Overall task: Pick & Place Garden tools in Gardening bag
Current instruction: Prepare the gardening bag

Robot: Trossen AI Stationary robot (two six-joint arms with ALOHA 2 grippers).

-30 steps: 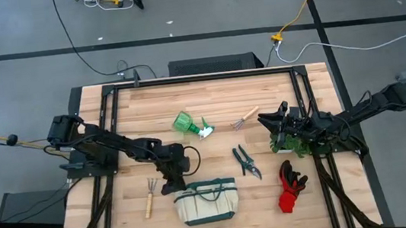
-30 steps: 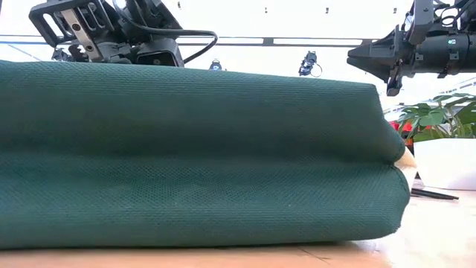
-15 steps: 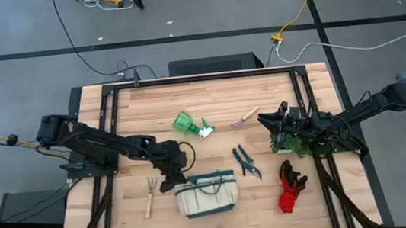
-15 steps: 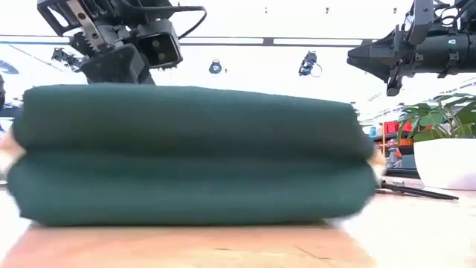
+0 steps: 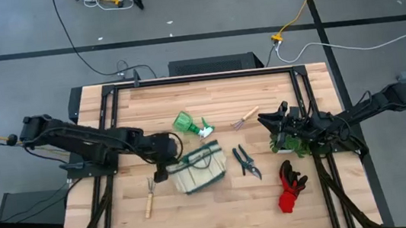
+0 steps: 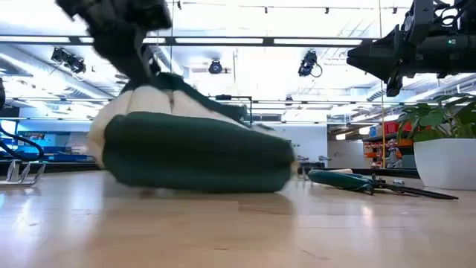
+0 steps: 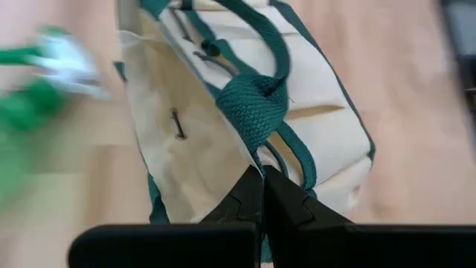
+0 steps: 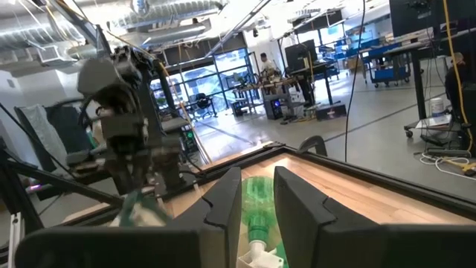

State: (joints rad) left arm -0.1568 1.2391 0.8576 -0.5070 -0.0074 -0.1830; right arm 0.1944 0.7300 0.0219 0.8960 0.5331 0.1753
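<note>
Now the gardening bag [image 5: 199, 170] lies tipped near the middle of the surface [image 5: 222, 211], its beige side and green loop handles turned up. The left claw [image 5: 164, 162] is pinched fully shut on one green handle strap [image 7: 256, 104] at the bag's left end, so bag and claw touch there. The left arm [image 5: 84, 143] reaches in well above the surface from its left edge, its claw angled steeply down to the bag.

Around the bag lie the tools. One green spray bottle [image 5: 189, 123] rests just beyond the bag toward the far edge. Two small wooden-handled rakes show: one [image 5: 150, 195] beside the bag toward the left and near edge, the other [image 5: 246, 117] past the bottle to the right. One pair of dark shears [image 5: 245, 160] lies just right of the bag. One red-and-black pair of gloves [image 5: 290, 184] sits farther right, toward the near edge.

The right arm [image 5: 356, 114] waits above the right edge, its claw [image 5: 271, 118] raised clear of the surface with its fingers set partly apart and nothing between them, over a potted plant [image 5: 290, 141].
</note>
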